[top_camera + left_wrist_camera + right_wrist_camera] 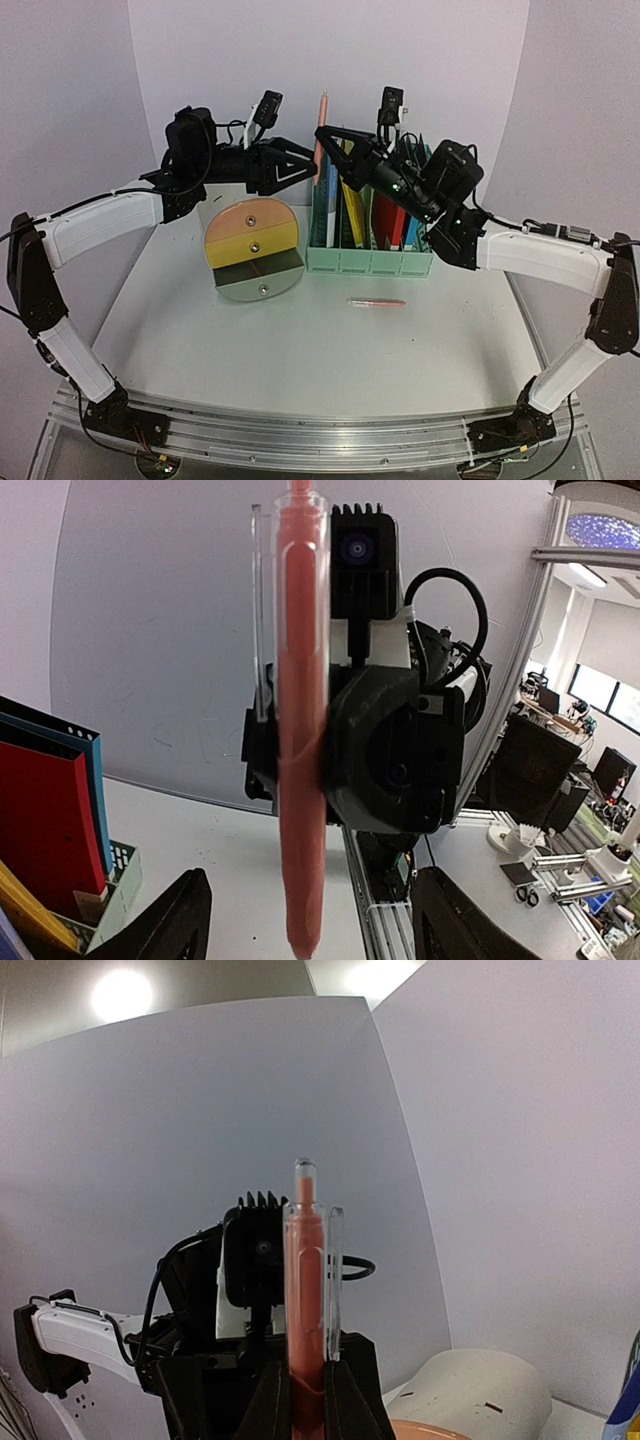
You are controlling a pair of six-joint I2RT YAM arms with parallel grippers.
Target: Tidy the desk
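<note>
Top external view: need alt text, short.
Above the desk, the right gripper holds a pink pen upright, the open left gripper beside it. On the desk stand a round drawer unit and a green file rack; a second pen lies in front.

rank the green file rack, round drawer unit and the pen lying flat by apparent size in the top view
1. green file rack, largest
2. round drawer unit, somewhat smaller
3. pen lying flat, by far the smallest

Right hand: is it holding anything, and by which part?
Yes. The right hand pinches the pink pen upright, gripping around the middle of its barrel.
</note>
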